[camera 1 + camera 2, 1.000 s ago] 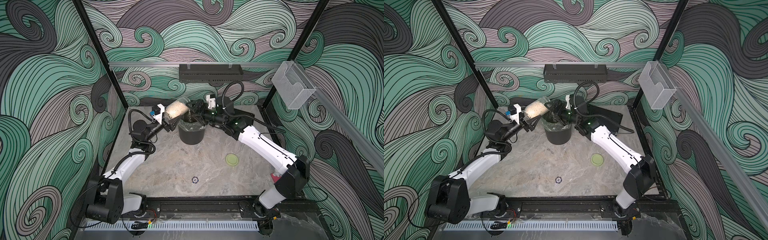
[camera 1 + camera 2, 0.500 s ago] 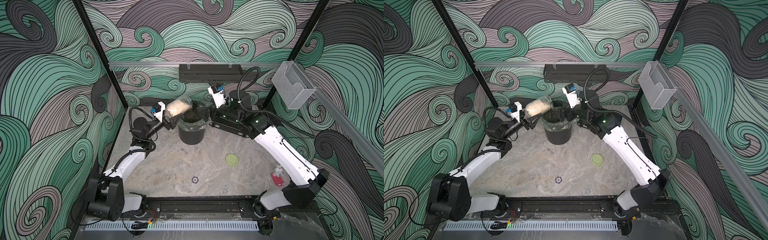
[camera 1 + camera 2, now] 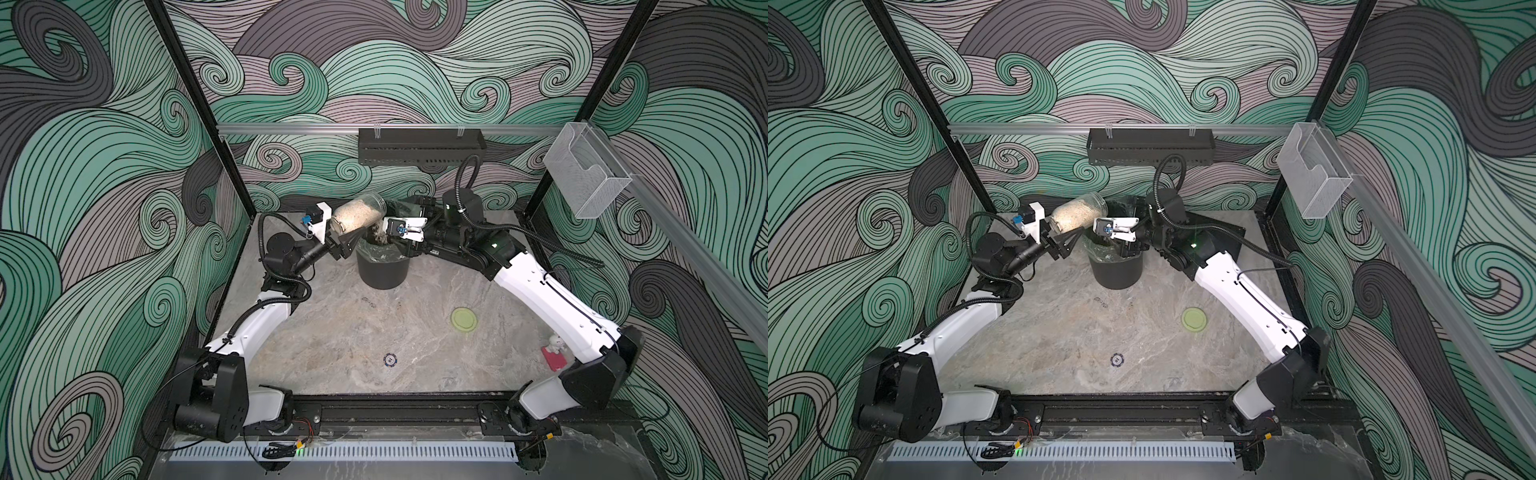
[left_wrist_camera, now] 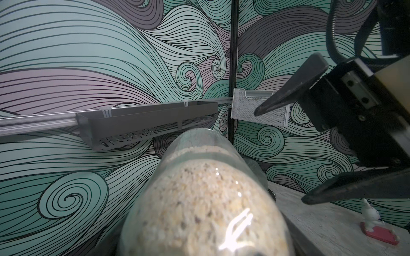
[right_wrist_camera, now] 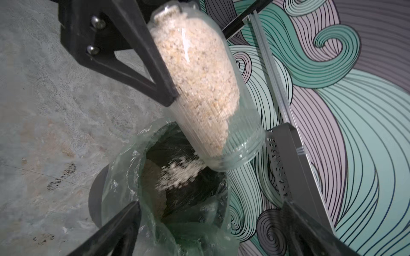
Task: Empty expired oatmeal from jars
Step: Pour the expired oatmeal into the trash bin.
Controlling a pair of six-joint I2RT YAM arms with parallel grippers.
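Oatmeal [image 5: 195,73] is seen packed in the base end of the jar [image 3: 358,214], with a stream [image 5: 179,170] spilling from the open mouth into the bin [image 3: 382,272]. A pale heap is already visible inside the bin's plastic liner [image 5: 124,177].

The jar is held tipped on its side above the bin's 10 o'clock rim, mouth pointed toward the bin centre. No lid is fitted. The lid [image 3: 463,319] is laid flat on the table [image 3: 332,332], at 4 o'clock from the bin and well apart from it.

The left claw [image 3: 351,232] is clamped on the jar near its base; one black finger [image 5: 144,66] is seen pressed along the glass.

The right claw [image 4: 281,156] is spread wide and nothing is held in it. It is moving over the bin's 3 o'clock side. Whether the liner is touched cannot be told.

The bin is placed at 12 o'clock on the table. A small round chip [image 3: 390,360] is seen at 6 o'clock from the bin, and a white figurine on a red base [image 3: 555,351] at 4 o'clock, near the right arm.
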